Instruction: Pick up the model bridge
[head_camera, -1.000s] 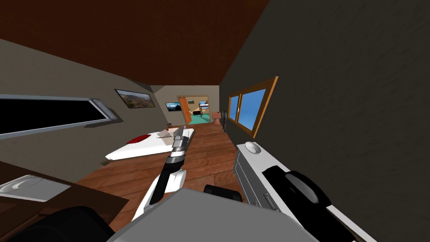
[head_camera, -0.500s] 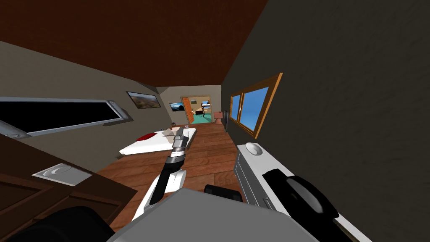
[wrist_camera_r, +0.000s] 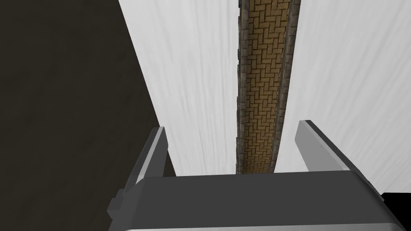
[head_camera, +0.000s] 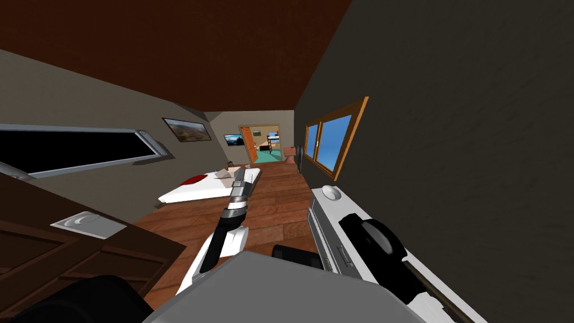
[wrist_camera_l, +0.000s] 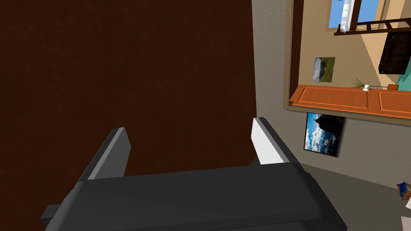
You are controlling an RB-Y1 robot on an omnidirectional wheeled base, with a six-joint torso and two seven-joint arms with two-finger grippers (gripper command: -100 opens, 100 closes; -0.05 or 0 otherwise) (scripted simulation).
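Right end effector (wrist_camera_r: 232, 128): fingers spread, nothing pinched. Model bridge (wrist_camera_r: 263, 80) (herringbone brick deck, stone edges) lies on white table (wrist_camera_r: 188, 80), running straight away from between fingers, nearer one finger.

Change over last second: whole head view shifted, so my base/torso moved, not things. Likely final lining-up before descent.

Left end effector (wrist_camera_l: 190, 127) spread too, held out front, idle.

Around: round white dish (head_camera: 331, 193) at table's far end. Dark wall (wrist_camera_r: 60, 100) just beside table, maybe tight for wall-side finger. Bed (head_camera: 202, 189) well apart.
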